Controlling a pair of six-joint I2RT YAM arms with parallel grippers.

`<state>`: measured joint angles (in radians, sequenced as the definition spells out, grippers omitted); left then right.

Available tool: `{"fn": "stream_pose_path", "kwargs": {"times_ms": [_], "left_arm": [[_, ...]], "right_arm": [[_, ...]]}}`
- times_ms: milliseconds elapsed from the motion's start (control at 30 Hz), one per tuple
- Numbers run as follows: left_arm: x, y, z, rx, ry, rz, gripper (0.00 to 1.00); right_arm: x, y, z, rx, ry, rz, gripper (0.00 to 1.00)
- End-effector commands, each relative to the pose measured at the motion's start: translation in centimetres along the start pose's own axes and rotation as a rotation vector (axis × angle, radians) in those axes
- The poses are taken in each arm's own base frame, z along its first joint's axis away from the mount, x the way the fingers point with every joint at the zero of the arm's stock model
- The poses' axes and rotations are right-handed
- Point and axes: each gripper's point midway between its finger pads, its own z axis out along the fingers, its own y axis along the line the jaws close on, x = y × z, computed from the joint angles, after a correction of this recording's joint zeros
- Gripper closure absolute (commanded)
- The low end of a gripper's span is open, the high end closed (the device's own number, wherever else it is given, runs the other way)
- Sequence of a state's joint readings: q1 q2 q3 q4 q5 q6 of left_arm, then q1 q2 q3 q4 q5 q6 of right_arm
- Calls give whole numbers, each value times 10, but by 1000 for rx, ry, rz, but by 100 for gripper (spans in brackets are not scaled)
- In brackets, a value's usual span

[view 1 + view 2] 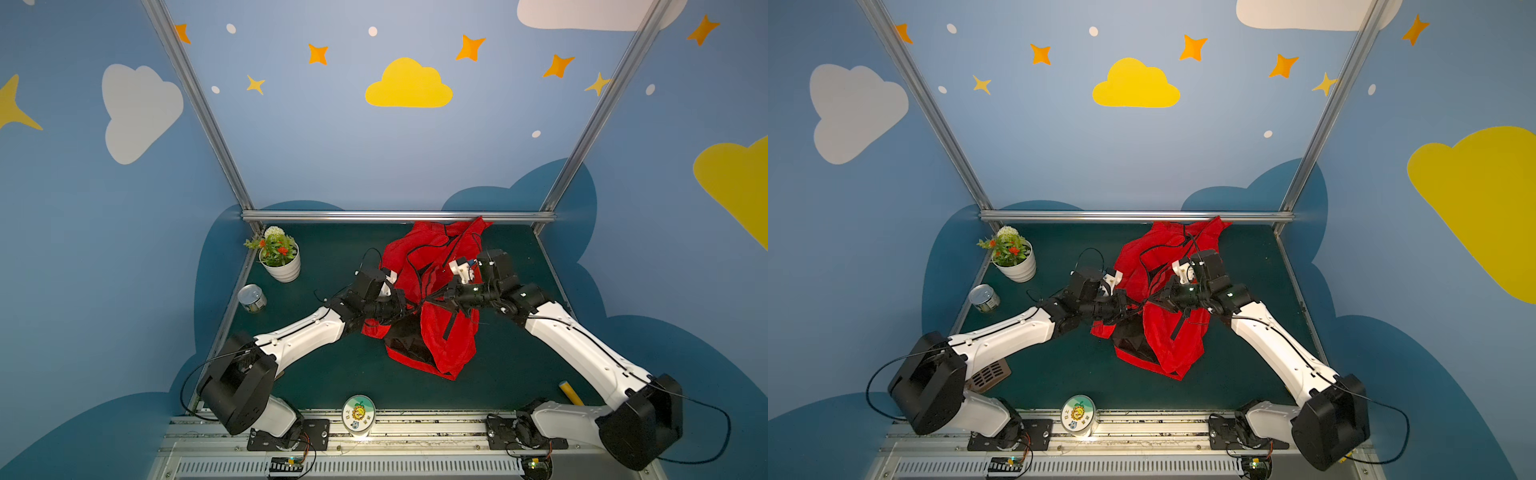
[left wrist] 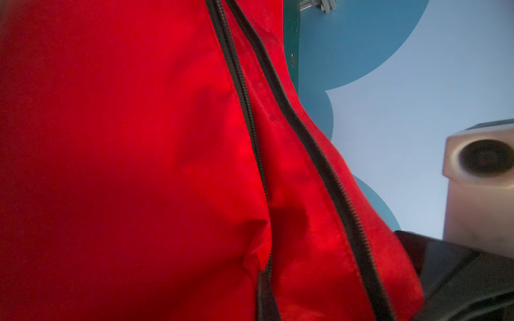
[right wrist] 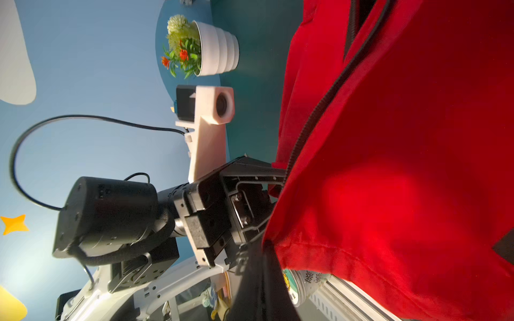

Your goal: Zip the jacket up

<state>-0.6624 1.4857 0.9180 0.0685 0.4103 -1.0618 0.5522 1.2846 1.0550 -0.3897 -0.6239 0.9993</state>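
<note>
The jacket (image 1: 432, 291) lies crumpled on the middle of the table, a little right of centre. Its far corner reaches the back rail (image 1: 395, 216), and its near hem, with black lining showing, lies well short of the front edge. In the left wrist view two black zipper tracks (image 2: 244, 111) run side by side across the red cloth, apart and unjoined over the stretch shown. The left gripper (image 1: 409, 309) and the right gripper (image 1: 440, 297) meet nose to nose over the jacket's middle in both top views. Each is pinched tight on bunched fabric, which rises to a peak between them. In the right wrist view the left gripper's tips are buried in the cloth. Bare green mat (image 1: 332, 353) lies open in front of the jacket, to its left as far as the left arm, and in a narrower strip along the right rail. A white flower pot (image 1: 279, 259) stands in the far left corner, with a tin can (image 1: 252, 298) just nearer along that edge. A round stickered lid (image 1: 358, 413) sits at the front edge, a yellow cylinder (image 1: 571, 392) lies front right, and a brown vented piece (image 1: 990, 374) shows under the left arm. Blue walls painted with clouds and stars enclose the table on three sides.
</note>
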Motion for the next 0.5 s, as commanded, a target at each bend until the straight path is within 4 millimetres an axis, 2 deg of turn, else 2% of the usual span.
{"fn": "stream_pose_path", "kwargs": {"times_ms": [0, 133, 267, 367, 467], "left_arm": [[0, -8, -2, 9, -5, 15, 97], [6, -12, 4, 26, 14, 10, 97], [13, -12, 3, 21, 20, 10, 97], [21, -10, 1, 34, 30, -7, 97], [28, -7, -3, 35, 30, -17, 97]], "right_arm": [[10, 5, 10, -23, 27, -20, 100], [14, -9, 11, 9, 0, -9, 100], [8, -24, 2, 28, -69, 5, 100], [2, -22, 0, -20, -87, 15, 100], [1, -11, 4, -62, -61, -3, 100]]}}
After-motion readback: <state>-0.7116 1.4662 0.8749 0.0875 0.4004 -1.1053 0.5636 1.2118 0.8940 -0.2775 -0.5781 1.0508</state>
